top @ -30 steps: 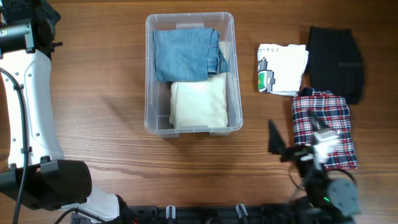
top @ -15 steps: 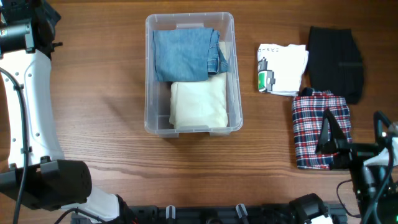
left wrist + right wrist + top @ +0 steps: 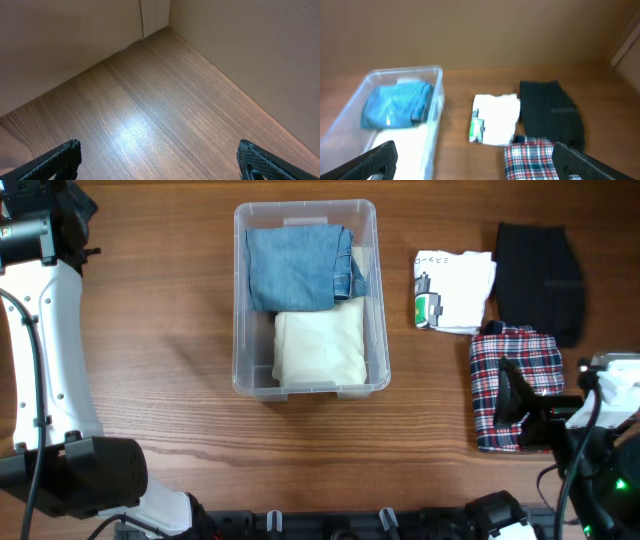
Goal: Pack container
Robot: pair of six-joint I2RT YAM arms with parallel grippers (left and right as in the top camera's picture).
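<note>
The clear container [image 3: 241, 300] stands at mid-table and holds a folded blue denim garment [image 3: 298, 268] at the far end and a cream garment [image 3: 320, 348] at the near end. It also shows in the right wrist view [image 3: 436, 102]. To its right lie a white printed garment [image 3: 455, 288], a black garment [image 3: 540, 278] and a plaid garment [image 3: 515, 375]. My right gripper [image 3: 480, 165] is open and empty, above the plaid garment's near end [image 3: 532, 160]. My left gripper [image 3: 160, 160] is open and empty over bare wood at the table's far left corner.
The left arm [image 3: 45, 350] runs along the table's left edge. Beige walls [image 3: 240, 55] meet at the corner by the left gripper. The right arm's base [image 3: 600, 480] sits at the near right edge.
My right arm has risen and shifted slightly to the right and now hovers over the plaid garment's near end. The left arm and the garments have not moved.
</note>
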